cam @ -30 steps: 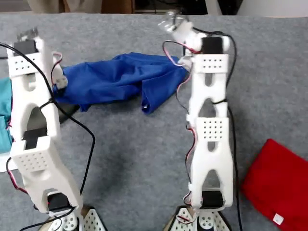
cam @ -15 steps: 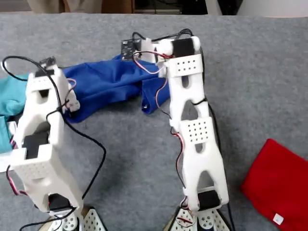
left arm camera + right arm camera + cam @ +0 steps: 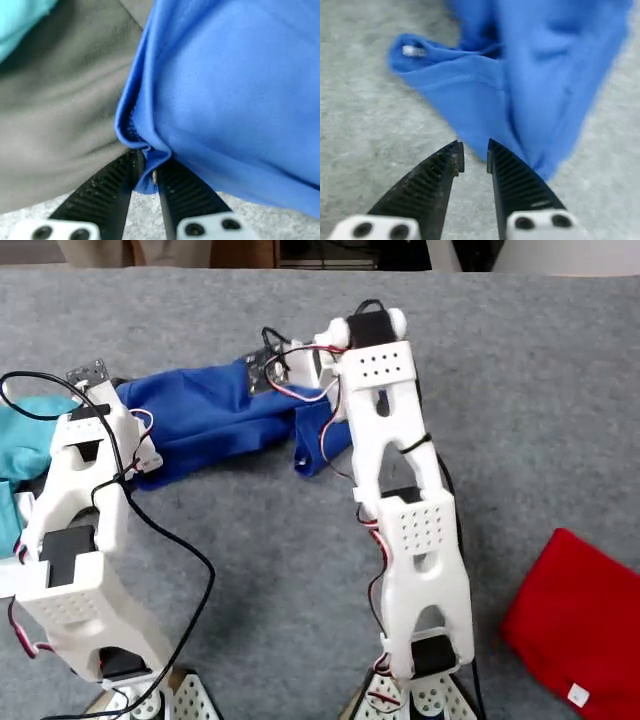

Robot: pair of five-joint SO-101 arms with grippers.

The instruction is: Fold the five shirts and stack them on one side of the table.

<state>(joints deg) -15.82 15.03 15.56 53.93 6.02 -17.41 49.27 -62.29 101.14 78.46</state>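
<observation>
Left wrist view: left gripper (image 3: 148, 169) pinches a blue shirt (image 3: 235, 90) fold; right gripper (image 3: 475, 156) stands slightly parted, empty (teal shirt (image 3: 25, 445) beside, 1 red shirt (image 3: 580, 625) well apart).

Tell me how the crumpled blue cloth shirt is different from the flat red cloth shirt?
The crumpled blue cloth shirt is bunched and wrinkly; the flat red cloth shirt lies smooth and neat. The blue shirt sits far back on the grey table; the red shirt is at the near right edge. The left gripper pinches the blue shirt's edge; nothing touches the red shirt. Both are plain-coloured shirts lying on the table.
</observation>
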